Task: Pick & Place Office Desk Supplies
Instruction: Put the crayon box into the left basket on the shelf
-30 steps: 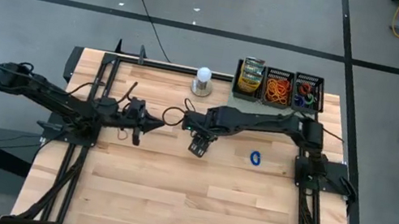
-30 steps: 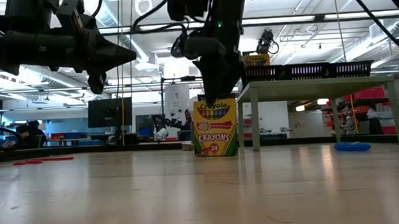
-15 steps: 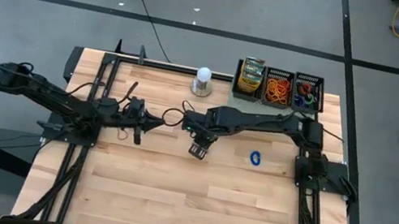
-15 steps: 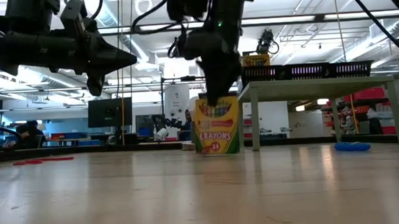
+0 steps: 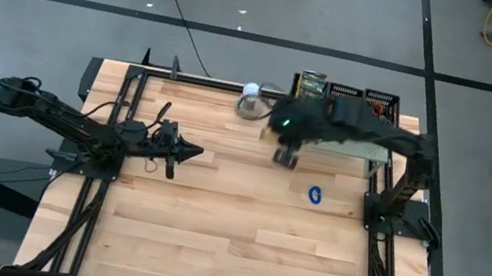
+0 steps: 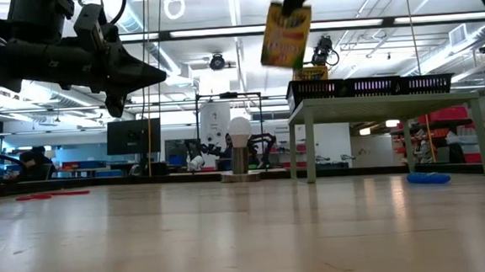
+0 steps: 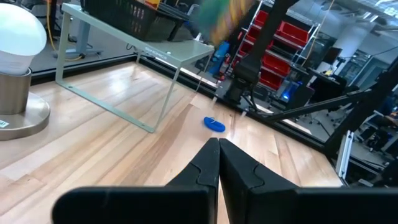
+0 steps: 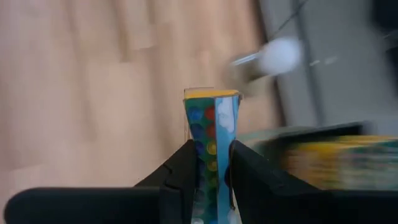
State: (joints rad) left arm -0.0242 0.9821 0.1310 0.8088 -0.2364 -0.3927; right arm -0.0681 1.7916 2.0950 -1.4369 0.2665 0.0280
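1. We've got the crayon box [image 8: 210,146] pinched between the right gripper [image 8: 211,163] fingers, up in the air over the back of the table [image 5: 207,243], near the white ball lamp [image 5: 251,91] and just short of the black baskets [image 5: 381,103].
2. Left gripper [image 7: 218,163] is clamped shut on nothing, hovering over the left side.
3. The box looks like light, stiff cardboard, probably a bit slick. We'd hold it across the narrow sides, and squeezing too hard could dent it.
4. The print on the box is too blurry to read.
5. A blue rubber band [image 5: 315,195] lies on the wood.
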